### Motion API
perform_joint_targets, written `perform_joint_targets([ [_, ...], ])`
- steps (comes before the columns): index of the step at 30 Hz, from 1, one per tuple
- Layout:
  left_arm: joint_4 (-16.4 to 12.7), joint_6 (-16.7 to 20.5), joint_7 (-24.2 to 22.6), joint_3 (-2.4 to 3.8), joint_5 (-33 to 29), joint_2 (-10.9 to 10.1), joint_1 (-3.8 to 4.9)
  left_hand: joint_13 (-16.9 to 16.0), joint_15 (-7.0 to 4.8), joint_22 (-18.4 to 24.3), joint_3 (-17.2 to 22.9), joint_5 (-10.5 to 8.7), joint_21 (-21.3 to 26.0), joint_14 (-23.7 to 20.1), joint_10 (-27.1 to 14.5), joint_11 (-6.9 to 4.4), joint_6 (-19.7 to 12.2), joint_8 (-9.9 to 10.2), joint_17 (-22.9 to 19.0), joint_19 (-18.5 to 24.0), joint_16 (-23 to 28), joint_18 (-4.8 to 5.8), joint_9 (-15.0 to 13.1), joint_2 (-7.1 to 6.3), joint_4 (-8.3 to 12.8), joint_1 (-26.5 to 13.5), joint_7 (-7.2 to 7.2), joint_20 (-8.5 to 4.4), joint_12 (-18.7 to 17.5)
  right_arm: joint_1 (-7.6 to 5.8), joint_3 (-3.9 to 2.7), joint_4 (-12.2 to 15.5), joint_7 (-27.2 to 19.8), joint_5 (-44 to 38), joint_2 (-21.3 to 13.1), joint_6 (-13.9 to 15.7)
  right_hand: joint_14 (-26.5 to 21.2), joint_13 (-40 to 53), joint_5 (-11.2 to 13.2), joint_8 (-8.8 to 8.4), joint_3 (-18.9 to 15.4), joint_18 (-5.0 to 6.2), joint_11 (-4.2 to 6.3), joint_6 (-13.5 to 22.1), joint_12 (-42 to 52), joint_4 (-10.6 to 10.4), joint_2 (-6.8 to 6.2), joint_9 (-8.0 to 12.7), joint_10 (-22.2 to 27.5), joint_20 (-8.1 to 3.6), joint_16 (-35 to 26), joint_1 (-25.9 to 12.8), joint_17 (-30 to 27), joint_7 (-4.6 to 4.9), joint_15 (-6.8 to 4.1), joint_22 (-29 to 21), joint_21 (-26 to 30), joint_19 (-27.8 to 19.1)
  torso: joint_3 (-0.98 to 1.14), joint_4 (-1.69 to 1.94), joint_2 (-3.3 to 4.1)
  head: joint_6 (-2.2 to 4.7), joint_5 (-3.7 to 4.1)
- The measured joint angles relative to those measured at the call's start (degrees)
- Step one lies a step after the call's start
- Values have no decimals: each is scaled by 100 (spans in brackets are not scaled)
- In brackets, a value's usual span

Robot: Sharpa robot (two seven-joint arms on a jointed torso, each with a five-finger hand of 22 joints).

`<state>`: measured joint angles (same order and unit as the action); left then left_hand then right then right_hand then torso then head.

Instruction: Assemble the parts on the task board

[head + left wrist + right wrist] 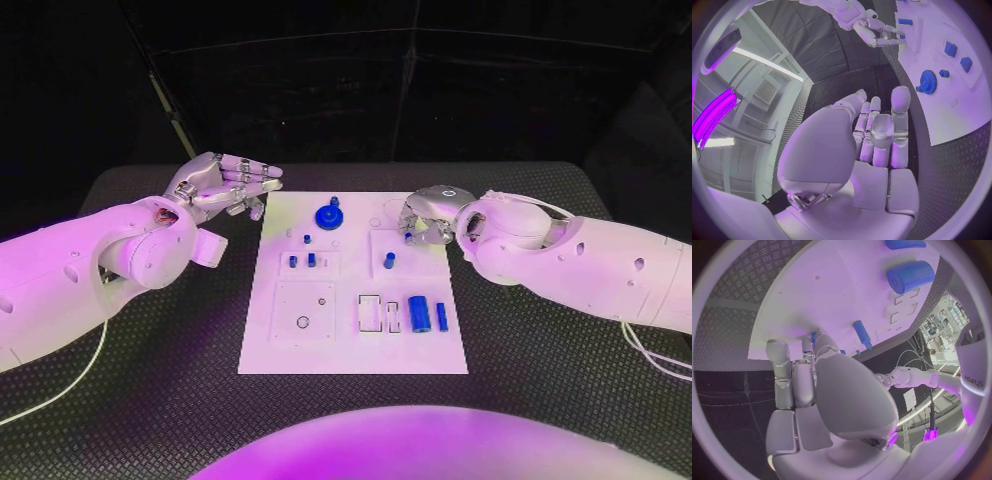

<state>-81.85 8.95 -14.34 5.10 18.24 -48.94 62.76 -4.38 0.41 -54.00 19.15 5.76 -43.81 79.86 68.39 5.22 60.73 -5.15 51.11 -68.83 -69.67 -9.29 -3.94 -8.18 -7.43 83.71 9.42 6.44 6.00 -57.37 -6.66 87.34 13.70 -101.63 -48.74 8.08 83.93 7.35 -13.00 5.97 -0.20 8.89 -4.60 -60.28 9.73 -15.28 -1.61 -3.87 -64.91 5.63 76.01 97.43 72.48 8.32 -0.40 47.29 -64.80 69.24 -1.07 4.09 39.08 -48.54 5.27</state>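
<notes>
The task board (353, 350) is seen in the middle of the head view on the black table (577, 390). A blue gear (330, 215) stands near its upper edge, a large blue cylinder (418, 313) and a thin blue pin (441, 316) lie at its lower right, and small blue pegs (388, 261) are set at its centre. The left hand (224, 186) is held off the board at upper left, fingers mostly stretched out, nothing gripped. The right hand (423, 218) is lowered over the board's upper right corner, fingers curled; whether anything is held cannot be told.
</notes>
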Motion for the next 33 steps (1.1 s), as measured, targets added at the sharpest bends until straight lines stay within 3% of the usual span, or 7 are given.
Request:
perform_joint_targets([
  [9,-1,0,0,0,-13,-4,0,1,0,8,0,0,0,0,0,0,0,0,0,0,0,0,0,0,0,0,0,0,0,-16,-16,-78,-28,-2,62,-90,0,-137,37,-9,433,0,20,-80,-27,-33,-62,1,-104,0,67,60,33,0,0,152,-127,0,1,0,-3,-19,-2],
  [10,-1,-1,0,0,-14,-4,0,0,0,8,0,0,0,0,0,0,0,0,0,0,0,0,0,0,0,0,0,0,0,-17,-18,-82,-31,-2,66,-97,0,-169,37,-36,528,0,21,-122,-50,-39,-134,1,-145,0,67,55,34,1,0,166,-140,0,1,0,-3,-20,-3],
  [19,2,-2,1,0,-20,-10,0,1,0,29,0,0,26,0,0,0,0,0,-5,0,0,1,6,0,0,0,0,0,0,-26,-27,-95,-40,-2,76,-154,0,-300,49,-88,1065,1,19,-158,-97,3,-373,1,-207,0,90,-117,21,-3,0,240,-217,0,2,-2,-3,-40,-1],
  [29,3,-6,7,0,-24,-24,-1,1,0,51,24,0,72,0,-22,21,0,0,-20,0,0,1,5,0,24,0,0,0,0,-30,-31,-87,-33,-7,68,-205,0,-357,69,-116,1772,0,-9,-249,-141,320,-549,0,-278,-10,114,-77,2,48,0,354,-342,-34,3,-2,-7,-68,24],
  [30,4,-6,7,0,-25,-27,-1,1,0,51,24,0,72,0,-22,22,0,0,-26,0,0,1,5,0,24,0,0,0,0,-30,-33,-90,-26,-10,64,-205,0,-358,68,-116,1877,-9,1,-262,-141,378,-556,-3,-287,-10,128,-70,2,36,0,382,-372,-34,3,-2,-7,-68,28],
  [31,4,-6,7,0,-25,-30,-1,1,0,51,24,0,72,0,-22,22,0,0,-26,0,0,1,5,0,24,0,0,0,0,-31,-36,-96,-19,-13,62,-205,0,-357,63,-116,1970,-92,-12,-270,-142,414,-555,-4,-300,-10,136,-71,2,27,0,407,-384,-34,3,-2,-7,-68,30],
  [33,5,-7,8,0,-26,-37,-1,1,0,58,24,0,72,0,-22,22,0,0,-27,0,0,1,5,0,24,0,0,0,0,-32,-36,-101,-10,-17,61,-203,0,-357,46,-116,2126,-92,-1,-290,-141,487,-603,-4,-328,-10,136,-120,2,45,0,447,-435,-34,3,-1,-7,-70,41],
])
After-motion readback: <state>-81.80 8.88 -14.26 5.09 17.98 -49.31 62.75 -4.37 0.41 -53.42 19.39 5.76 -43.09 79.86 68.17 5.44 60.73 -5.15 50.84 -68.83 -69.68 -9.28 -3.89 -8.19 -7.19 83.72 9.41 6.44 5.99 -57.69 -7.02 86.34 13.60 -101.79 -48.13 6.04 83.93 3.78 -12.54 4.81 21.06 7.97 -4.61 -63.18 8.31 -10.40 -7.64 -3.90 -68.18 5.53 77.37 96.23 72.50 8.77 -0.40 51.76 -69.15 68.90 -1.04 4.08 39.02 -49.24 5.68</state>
